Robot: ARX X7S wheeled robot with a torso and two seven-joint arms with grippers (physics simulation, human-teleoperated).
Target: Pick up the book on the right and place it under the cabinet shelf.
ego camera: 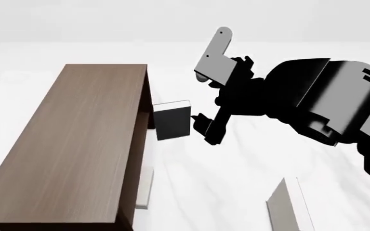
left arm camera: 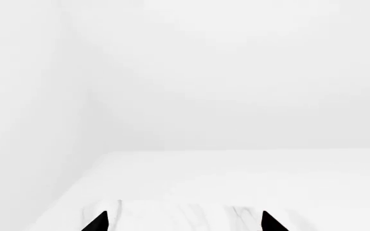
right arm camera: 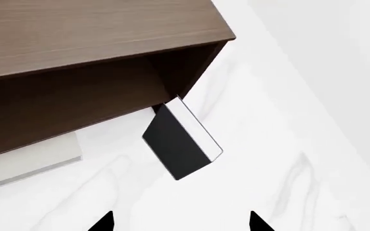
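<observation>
The cabinet shelf is a big dark brown wood-grain box at the left, and its open side faces my right arm. The book, pale grey-white, lies at the near right of the marble table, apart from both grippers. A second pale book lies flat, half under the cabinet. My right gripper hangs open and empty just right of a black-covered book standing by the cabinet's far corner. My left gripper is open over bare marble and is out of the head view.
The white marble table stretches between the cabinet and the near right. A white wall runs behind it. My bulky right arm reaches across the upper right of the head view.
</observation>
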